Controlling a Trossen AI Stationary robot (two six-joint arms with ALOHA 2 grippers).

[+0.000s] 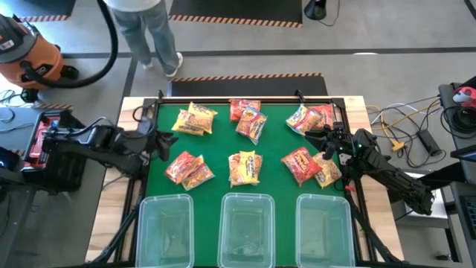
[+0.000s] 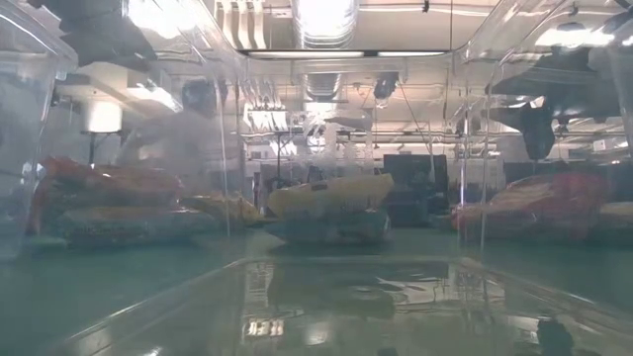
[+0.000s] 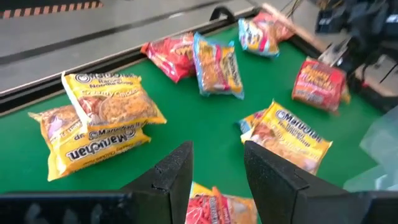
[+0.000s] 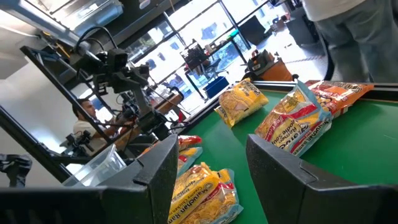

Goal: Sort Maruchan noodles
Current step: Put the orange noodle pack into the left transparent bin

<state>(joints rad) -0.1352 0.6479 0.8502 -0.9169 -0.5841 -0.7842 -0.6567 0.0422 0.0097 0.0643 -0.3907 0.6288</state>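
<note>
Nearest us, along the six o'clock edge of the green mat (image 1: 274,167), we see three clear tubs (image 1: 245,223) in a row.

Just beyond them the Maruchan noodles (image 1: 245,167) lie scattered in pairs across the mat. At the centre sits a yellow pair; in the left wrist view we read "Maruchan" on its wrapper (image 3: 291,134). At nine o'clock from it lies a red and yellow pair (image 1: 189,169), and at three o'clock a red packet (image 1: 300,164) with a yellow one beside it. Farther back, toward twelve o'clock, lie a yellow pair (image 1: 195,119), a red and pink-yellow pair (image 1: 248,117) and a third pair (image 1: 311,117) at about one o'clock. The yellow pair reads "Maruchan" along the lower packet (image 3: 93,146); the top wrapper's smaller print looks like "Creamy Chicken", though we cannot be sure.

The left gripper (image 1: 162,145) reaches in from nine o'clock, high over the mat's edge beside the red and yellow pair, its fingers (image 3: 171,174) spread with nothing between them. The right gripper (image 1: 327,147) comes in from three o'clock, hovering between the one o'clock pair and the red packet, fingers (image 4: 158,165) likewise apart and empty.

Beyond the table a person (image 1: 149,30) stands at about eleven o'clock.
</note>
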